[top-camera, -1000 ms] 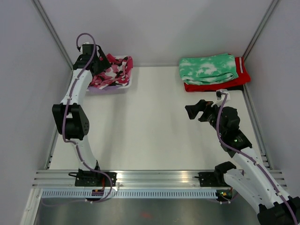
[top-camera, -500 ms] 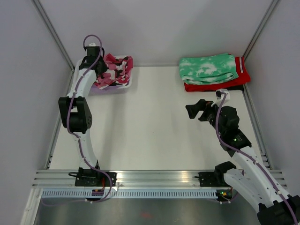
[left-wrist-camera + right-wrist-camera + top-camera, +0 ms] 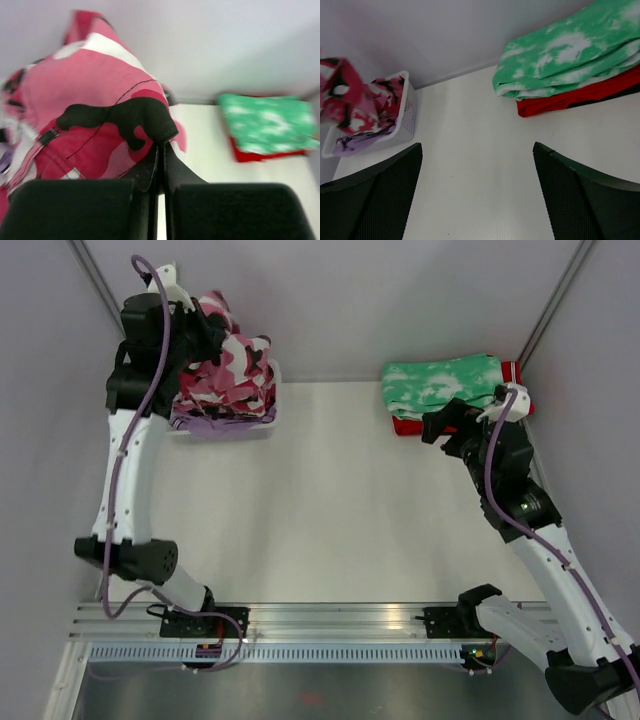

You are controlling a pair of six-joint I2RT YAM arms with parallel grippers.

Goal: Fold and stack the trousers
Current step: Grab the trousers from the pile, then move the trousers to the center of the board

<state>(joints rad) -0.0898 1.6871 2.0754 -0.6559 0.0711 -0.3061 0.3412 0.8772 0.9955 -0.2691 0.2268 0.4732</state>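
The pink, white and black camouflage trousers (image 3: 232, 370) hang lifted above a white basket (image 3: 272, 412) at the back left. My left gripper (image 3: 207, 325) is shut on a black-patterned fold of them (image 3: 145, 117), its fingers (image 3: 150, 170) pressed together. The lilac trousers (image 3: 205, 424) lie in the basket under the camouflage pair, also seen in the right wrist view (image 3: 355, 142). My right gripper (image 3: 441, 426) stands open above the bare table just in front of the folded stack, with nothing between its fingers (image 3: 395, 175).
A folded green-and-white tie-dye garment (image 3: 440, 383) lies on a folded red garment (image 3: 570, 100) at the back right. Grey walls enclose the table on the left, back and right. The arm bases and a metal rail (image 3: 330, 620) run along the near edge.
My left gripper has shut on the camouflage trousers and raised them out of the basket. The right arm has moved back toward the folded stack, still open.
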